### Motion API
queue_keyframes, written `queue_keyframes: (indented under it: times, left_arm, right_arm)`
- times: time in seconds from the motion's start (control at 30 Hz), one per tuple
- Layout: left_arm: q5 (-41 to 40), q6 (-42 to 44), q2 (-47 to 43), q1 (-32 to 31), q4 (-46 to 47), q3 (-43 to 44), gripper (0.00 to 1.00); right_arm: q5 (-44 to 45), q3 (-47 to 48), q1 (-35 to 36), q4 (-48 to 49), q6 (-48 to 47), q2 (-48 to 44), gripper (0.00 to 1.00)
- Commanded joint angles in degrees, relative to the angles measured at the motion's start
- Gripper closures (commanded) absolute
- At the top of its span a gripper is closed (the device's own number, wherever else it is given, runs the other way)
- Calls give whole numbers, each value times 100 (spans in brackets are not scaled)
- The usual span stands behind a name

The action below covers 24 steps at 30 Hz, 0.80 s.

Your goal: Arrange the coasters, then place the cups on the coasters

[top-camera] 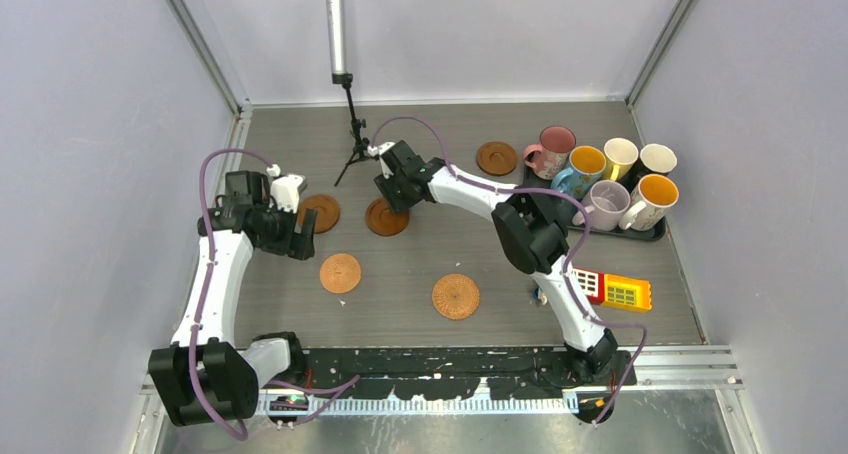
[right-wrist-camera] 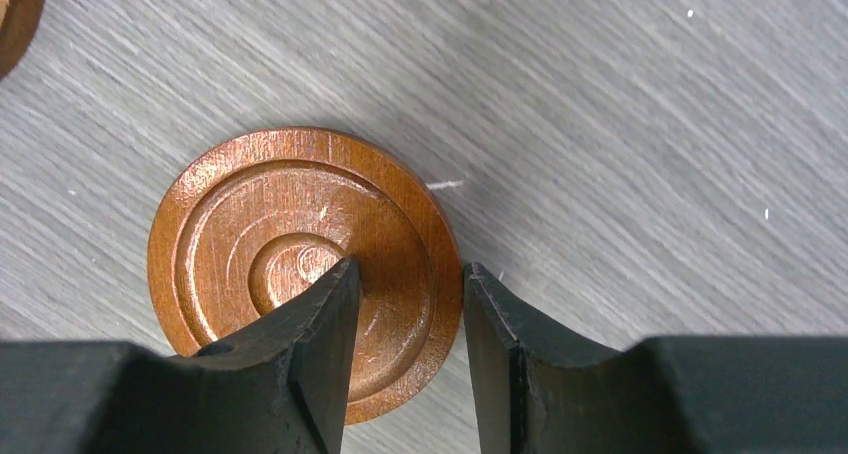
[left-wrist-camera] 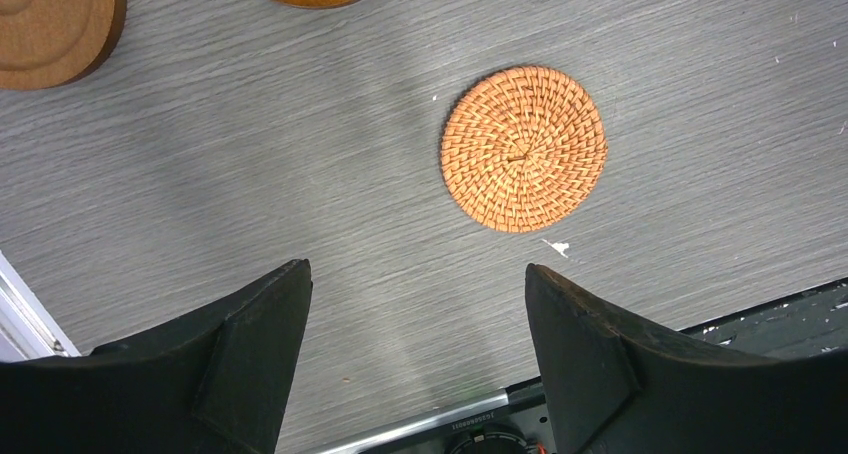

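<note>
Three dark ringed coasters (top-camera: 318, 212) (top-camera: 386, 217) (top-camera: 496, 158) and two woven orange coasters (top-camera: 340, 273) (top-camera: 455, 296) lie on the grey table. My right gripper (top-camera: 392, 192) (right-wrist-camera: 408, 266) has closed on the middle ringed coaster (right-wrist-camera: 300, 264), one finger on its face and the other against its rim. My left gripper (top-camera: 300, 236) (left-wrist-camera: 415, 269) hangs open over bare table, near a woven coaster (left-wrist-camera: 524, 149). The cups stand together at the back right: pink (top-camera: 548, 151), blue (top-camera: 583, 166), yellow (top-camera: 620, 157), black (top-camera: 657, 159), lilac (top-camera: 605, 204) and white (top-camera: 655, 196).
The cups sit on a black tray (top-camera: 640, 232). A colourful toy phone (top-camera: 612, 290) lies in front of it, beside the right arm. A small tripod stand (top-camera: 352, 139) rises at the back centre. A black rail (top-camera: 450, 359) runs along the near edge.
</note>
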Motion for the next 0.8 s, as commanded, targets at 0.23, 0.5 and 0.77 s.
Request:
queue_keyframes:
  times: [0.23,0.5,0.77]
  left_arm:
    - [-26,-80,-34,68,33,271,19]
    - [-2,-64,50,70,91,296,14]
    - [295,-40,242,67,171,376,11]
  right_arm:
    - [452,715,23,-397,4,618,54]
    - [170,504,18,-432,-53,106,44]
    - [-211,510,-149,-548,-158,-763,34]
